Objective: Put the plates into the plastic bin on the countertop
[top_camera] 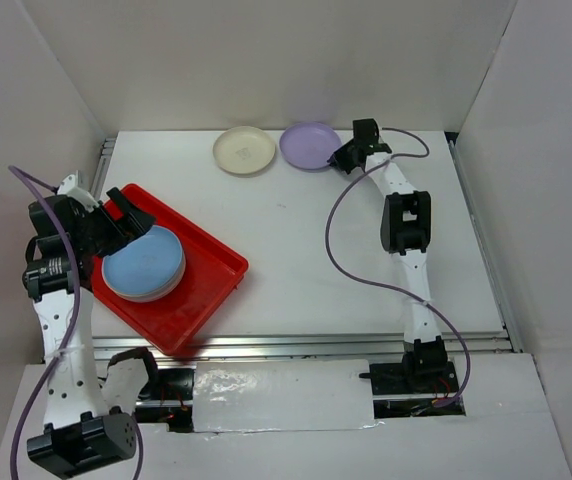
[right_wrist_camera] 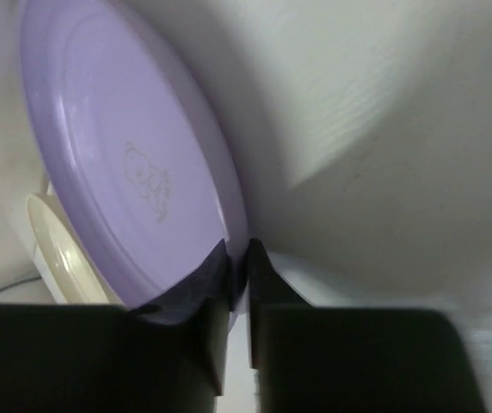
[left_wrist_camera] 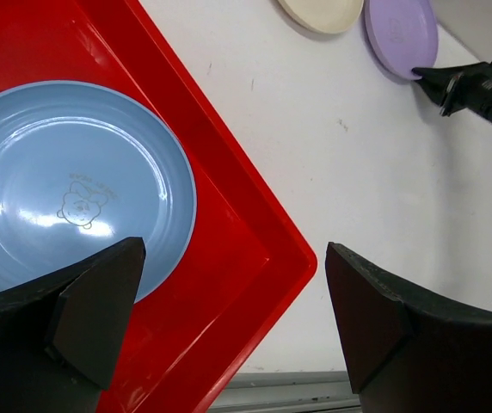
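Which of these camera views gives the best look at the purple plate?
The right wrist view: the purple plate fills much of the left half, its centre print visible, with the right gripper pinching its rim. The top view shows the whole plate, small, beside the cream plate. The left wrist view shows it far off, cut by the frame edge.

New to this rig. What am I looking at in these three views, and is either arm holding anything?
Two small robot arms are bolted at the near edge of a white countertop. One picture looks down from above; the other two come from cameras on each wrist. A red plastic bin holds a stack of plates with a blue plate on top. The left gripper hangs open above it, holding nothing. At the far edge lie a cream plate and a purple plate. The right gripper pinches the purple plate's rim.
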Controlling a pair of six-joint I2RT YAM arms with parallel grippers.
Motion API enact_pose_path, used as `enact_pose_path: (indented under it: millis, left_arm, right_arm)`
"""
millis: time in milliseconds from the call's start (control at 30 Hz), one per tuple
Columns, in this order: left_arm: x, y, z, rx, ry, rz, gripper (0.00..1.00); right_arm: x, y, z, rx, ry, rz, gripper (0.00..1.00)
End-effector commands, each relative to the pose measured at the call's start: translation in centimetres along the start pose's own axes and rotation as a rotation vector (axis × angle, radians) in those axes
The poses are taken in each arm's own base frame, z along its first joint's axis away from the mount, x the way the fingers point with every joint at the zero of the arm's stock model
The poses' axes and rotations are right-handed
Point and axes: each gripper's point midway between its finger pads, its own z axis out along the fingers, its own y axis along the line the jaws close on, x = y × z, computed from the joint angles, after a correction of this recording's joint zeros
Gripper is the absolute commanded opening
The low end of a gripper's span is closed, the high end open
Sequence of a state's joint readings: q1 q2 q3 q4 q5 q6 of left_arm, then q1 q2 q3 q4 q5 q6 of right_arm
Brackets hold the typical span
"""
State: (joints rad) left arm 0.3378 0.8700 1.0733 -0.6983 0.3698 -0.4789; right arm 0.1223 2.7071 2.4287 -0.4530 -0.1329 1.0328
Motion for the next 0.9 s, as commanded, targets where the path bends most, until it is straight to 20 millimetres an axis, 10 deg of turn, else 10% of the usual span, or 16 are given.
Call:
enact_pose_path:
  millis: [0,100,167,200,233,367,600,867]
  left_arm:
    - [-0.7,-0.5,1.0,0.014,-0.002,0.089,0.99]
    - [0.2,-2.2,2.5,0.027,0.086,0.140,0.99]
    - [0.9,-5.0,4.1,0.057,0.123,0.201,0.99]
    - [1.2,-6.5,4.6,0.068,0.133,0.212,0.99]
    - [2.4,-9.7,5.4,0.120,0.171,0.269,0.99]
    - [4.3,-17.0,7.9,0.188,0.209,0.390,0.99]
    - [6.4,-25.1,13.6,0.347,0.242,0.489,0.99]
    - [10.9,-27.0,16.9,0.383,0.322,0.515,0.86]
  right_arm:
    - [-0.4,0.2,-0.3,0.018,-0.029,0.018,0.06]
    - [-1.1,-1.3,-2.8,0.120,-0.079,0.005,0.00]
    - [-3.6,0.7,-7.8,0.113,-0.181,-0.021,0.00]
    - [-2.9,-3.8,-8.2,0.222,-0.197,-0.027,0.00]
    - [-5.0,-0.3,-12.4,0.130,-0.280,-0.053,0.00]
    - [-4.0,-2.1,-19.8,0.260,-0.302,-0.341,0.00]
    - [4.7,-5.9,-28.6,0.182,-0.100,-0.545,0.00]
    - [10.8,-2.6,-35.8,-0.124,0.033,-0.616,0.00]
